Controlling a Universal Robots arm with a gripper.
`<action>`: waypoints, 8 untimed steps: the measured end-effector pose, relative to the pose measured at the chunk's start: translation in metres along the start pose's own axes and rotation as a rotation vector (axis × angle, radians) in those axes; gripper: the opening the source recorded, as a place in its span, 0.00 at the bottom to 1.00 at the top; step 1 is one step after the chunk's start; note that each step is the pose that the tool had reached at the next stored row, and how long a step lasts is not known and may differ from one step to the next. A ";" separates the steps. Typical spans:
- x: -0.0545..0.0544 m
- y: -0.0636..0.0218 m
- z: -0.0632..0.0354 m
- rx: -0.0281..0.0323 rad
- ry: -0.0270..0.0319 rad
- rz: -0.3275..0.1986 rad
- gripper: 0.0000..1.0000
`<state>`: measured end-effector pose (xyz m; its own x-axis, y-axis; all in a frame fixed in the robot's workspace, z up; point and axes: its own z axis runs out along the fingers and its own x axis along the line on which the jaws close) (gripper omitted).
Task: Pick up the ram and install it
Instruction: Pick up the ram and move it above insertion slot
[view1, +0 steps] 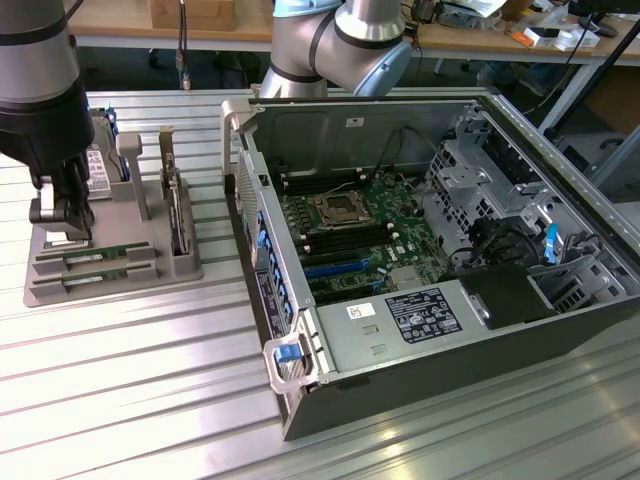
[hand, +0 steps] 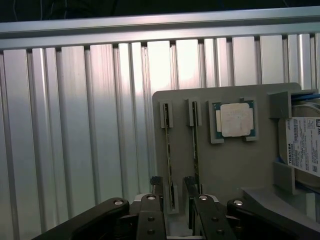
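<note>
Two ram sticks stand on edge in a grey holder tray (view1: 150, 272) at the exterior view's left. One ram stick (hand: 167, 150) appears between my fingers in the wrist view; the other ram stick (hand: 195, 145) lies beside it, nearer the processor chip. The same pair appears in the exterior view, rear stick (view1: 95, 256) and front stick (view1: 95, 276). My gripper (hand: 172, 184) is open and hangs low over one end of the tray (view1: 60, 228), its fingertips (hand: 155, 181) above the stick without closing on it. The open computer case (view1: 430, 250) holds the motherboard (view1: 360, 225) with dark memory slots.
On the tray, a square silver processor chip (hand: 236, 120) and a labelled hard drive (hand: 304, 147) sit beyond the sticks, and a larger card (view1: 175, 205) stands upright. The case's raised side wall (view1: 255, 230) lies between tray and motherboard. The ribbed metal table (view1: 130, 390) surrounds everything.
</note>
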<state>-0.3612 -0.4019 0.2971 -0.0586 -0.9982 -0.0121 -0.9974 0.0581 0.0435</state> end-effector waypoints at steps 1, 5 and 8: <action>0.000 0.0000 0.0002 0.0000 0.0000 0.000 0.30; 0.000 -0.0001 0.0013 0.0000 0.0000 0.000 0.30; 0.000 -0.0001 0.0023 0.0001 0.0000 0.000 0.30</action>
<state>-0.3612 -0.4019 0.2947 -0.0586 -0.9982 -0.0121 -0.9974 0.0580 0.0434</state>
